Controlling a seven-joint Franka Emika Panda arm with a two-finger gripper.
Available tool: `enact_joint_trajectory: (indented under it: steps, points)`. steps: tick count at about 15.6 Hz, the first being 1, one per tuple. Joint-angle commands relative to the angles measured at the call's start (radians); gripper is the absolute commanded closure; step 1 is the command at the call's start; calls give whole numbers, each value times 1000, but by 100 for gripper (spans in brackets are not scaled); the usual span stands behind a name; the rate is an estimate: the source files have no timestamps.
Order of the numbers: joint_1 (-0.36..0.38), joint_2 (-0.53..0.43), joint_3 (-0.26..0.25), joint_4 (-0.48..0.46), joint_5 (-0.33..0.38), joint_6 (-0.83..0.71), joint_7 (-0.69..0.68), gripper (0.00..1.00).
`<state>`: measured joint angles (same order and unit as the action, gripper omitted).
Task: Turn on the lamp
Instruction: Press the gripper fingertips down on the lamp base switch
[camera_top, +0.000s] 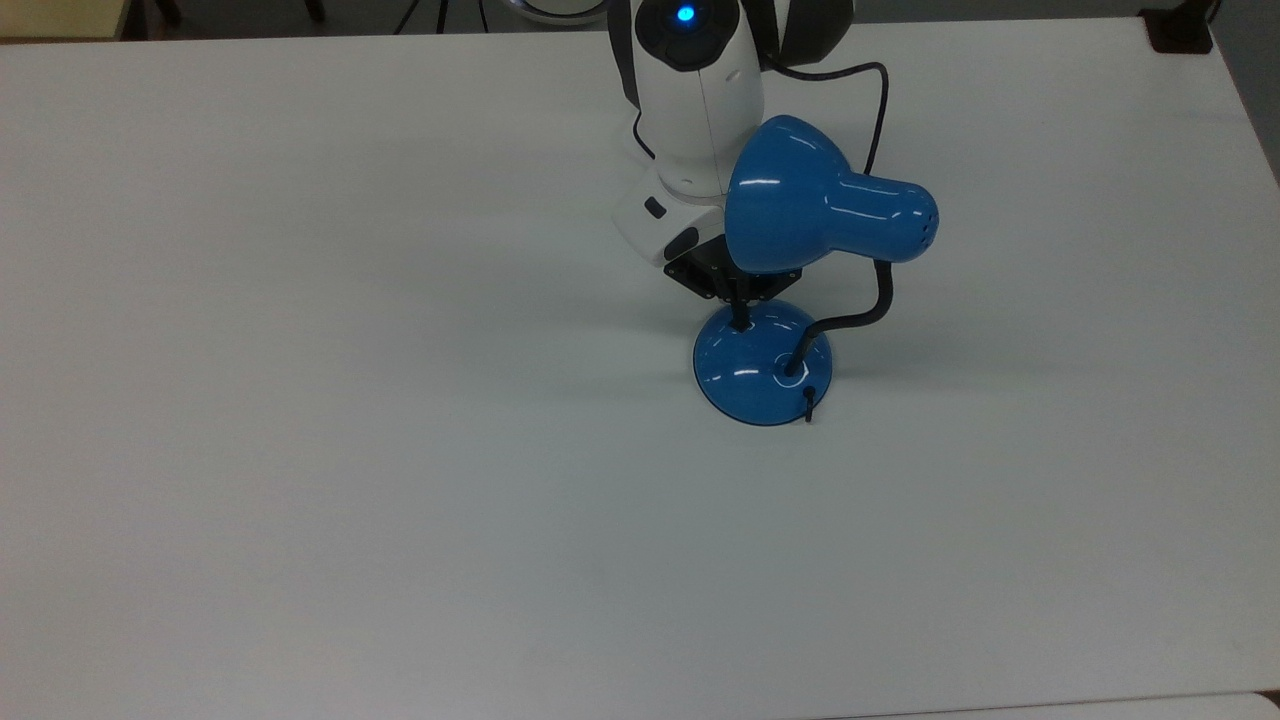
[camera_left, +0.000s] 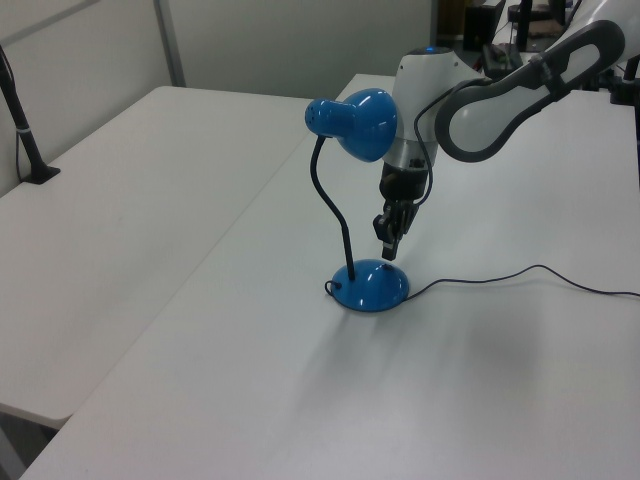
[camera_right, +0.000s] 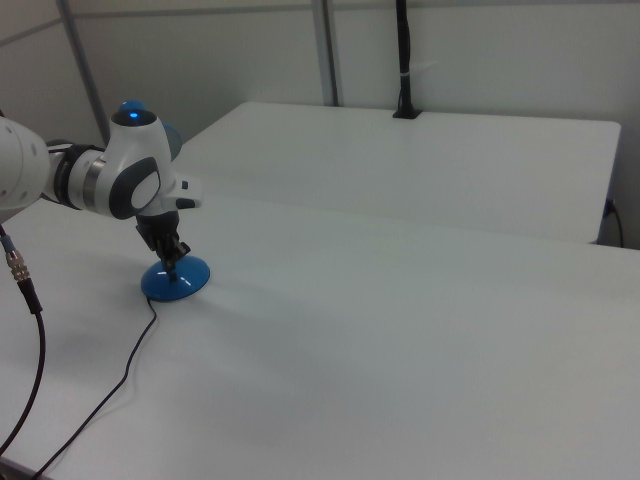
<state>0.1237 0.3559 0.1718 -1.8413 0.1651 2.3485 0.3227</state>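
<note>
The lamp stands right of centre on the white table in the top view, with a glossy blue shade (camera_top: 800, 205), a bent black gooseneck (camera_top: 860, 315) and a round blue base (camera_top: 765, 375). My gripper (camera_top: 741, 322) is shut, fingers pointing down, with the tips over the spot on the base where the small black switch sits, so the switch is hidden from above. In the left view the gripper (camera_left: 388, 252) hangs under the shade (camera_left: 352, 122), at or just above the base (camera_left: 370, 288); I cannot tell if it touches. The right view shows the gripper (camera_right: 172, 264) over the base (camera_right: 178, 281).
The lamp's black cord (camera_left: 520, 272) trails over the table toward the left view's right. A black post (camera_left: 25, 135) is clamped at the neighbouring table's far edge. A dark block (camera_top: 1180, 30) sits at the top view's upper right corner.
</note>
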Motion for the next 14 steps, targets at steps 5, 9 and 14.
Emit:
enact_joint_trajectory:
  steps: [5,9,14]
  points:
    - [22,18,-2,-9,10,55,15,100]
    - [24,37,-2,-6,10,84,15,100]
    - [24,37,-2,-9,5,84,15,100]
